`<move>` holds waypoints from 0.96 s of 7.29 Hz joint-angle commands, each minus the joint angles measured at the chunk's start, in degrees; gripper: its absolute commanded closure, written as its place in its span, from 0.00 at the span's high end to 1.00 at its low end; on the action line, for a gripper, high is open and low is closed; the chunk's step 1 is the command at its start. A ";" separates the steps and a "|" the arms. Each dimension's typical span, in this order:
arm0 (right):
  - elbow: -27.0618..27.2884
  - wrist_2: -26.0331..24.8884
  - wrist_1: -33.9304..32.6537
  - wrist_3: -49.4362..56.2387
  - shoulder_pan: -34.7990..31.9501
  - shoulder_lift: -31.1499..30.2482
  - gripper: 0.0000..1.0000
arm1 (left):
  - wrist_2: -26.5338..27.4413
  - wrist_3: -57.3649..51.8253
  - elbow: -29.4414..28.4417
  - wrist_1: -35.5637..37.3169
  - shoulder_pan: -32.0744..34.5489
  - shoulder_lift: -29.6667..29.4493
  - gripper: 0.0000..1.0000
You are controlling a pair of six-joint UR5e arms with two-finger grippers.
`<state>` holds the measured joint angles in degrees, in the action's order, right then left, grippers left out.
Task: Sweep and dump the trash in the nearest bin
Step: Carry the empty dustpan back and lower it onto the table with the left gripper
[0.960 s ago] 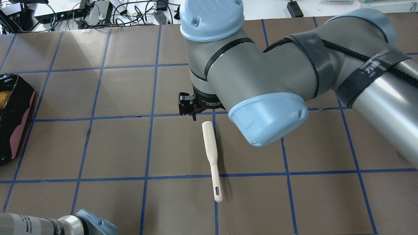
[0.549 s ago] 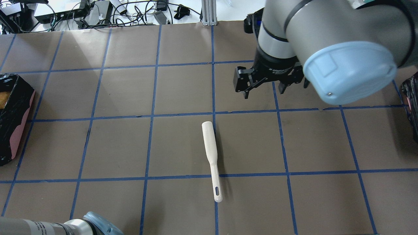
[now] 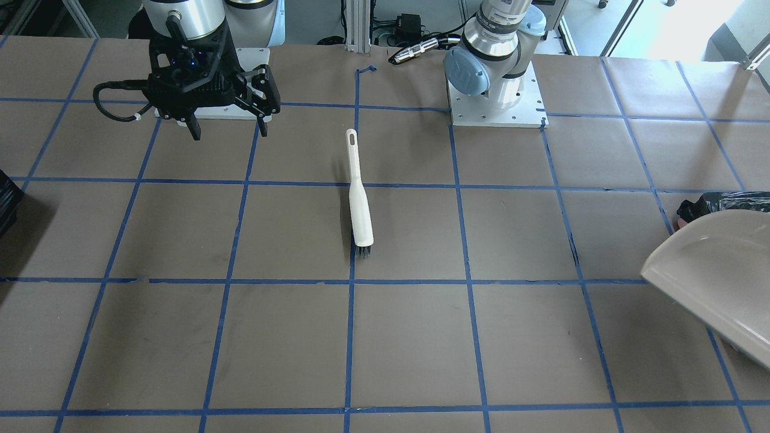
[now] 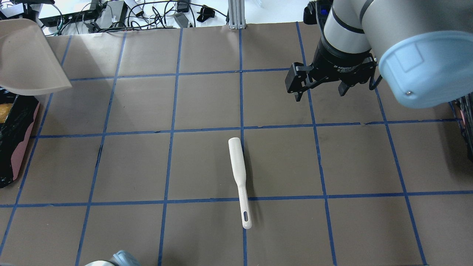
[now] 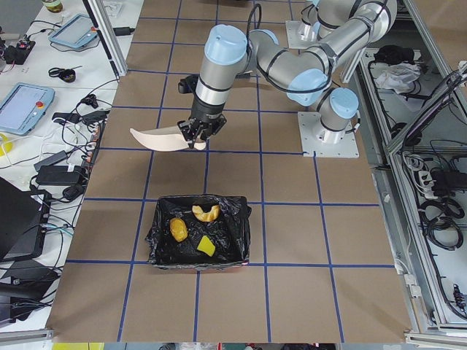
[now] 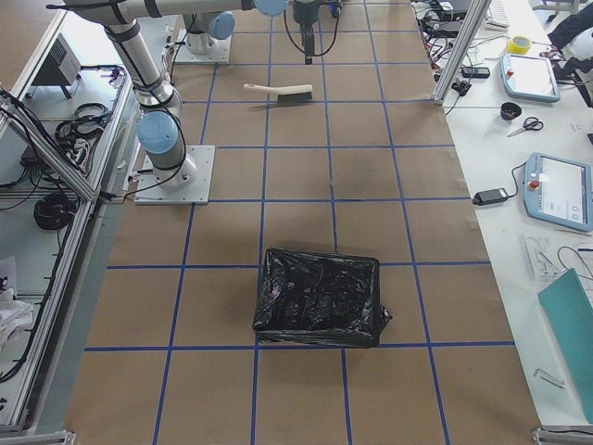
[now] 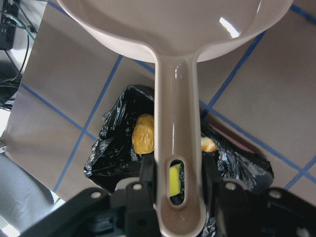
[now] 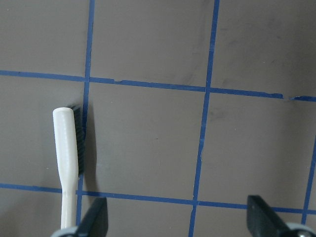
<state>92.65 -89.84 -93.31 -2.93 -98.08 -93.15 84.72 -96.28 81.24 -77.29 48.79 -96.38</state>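
White benches [image 5: 44, 65] flank the work cell, carrying teach pendants [image 6: 556, 190] and a tangle of cables [image 4: 111, 13]. The table [image 4: 133, 166] is covered in brown paper, ruled into squares by blue tape [image 4: 170, 129].

In the overhead view the bin [image 5: 157, 237], lined with crinkled black plastic, sits at the table's 9 o'clock edge. A second bagged container [image 6: 320, 336] sits at the 3 o'clock end, well apart from it.

The pale dustpan [image 5: 157, 138] hangs in the air at about 10 o'clock, just beyond the bin. The left gripper [image 5: 195, 135] is clamped on its handle, one finger on each side in the wrist view.

The white brush [image 4: 238, 173] lies flat near the table's middle, touching nothing else. Its bristled head points to 12 o'clock and its slotted handle to 6.

The right gripper [image 4: 319, 94] hovers at roughly 2 o'clock from the brush, jaws spread wide with nothing between them.

All the trash is inside the bin. The brown lump [image 5: 179, 230] lies at 9 o'clock in the left side view, the crescent peel [image 5: 206, 212] at 12 and the yellow wedge [image 5: 206, 247] at 5.
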 commanded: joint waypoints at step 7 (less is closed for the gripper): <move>-2.89 -0.16 -0.38 0.03 6.33 -1.86 1.00 | 3.17 81.80 12.33 10.96 47.76 -4.59 0.00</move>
<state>91.39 -89.55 -93.52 -2.76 -91.79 -95.12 87.56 -23.04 90.60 -72.26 91.29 -99.64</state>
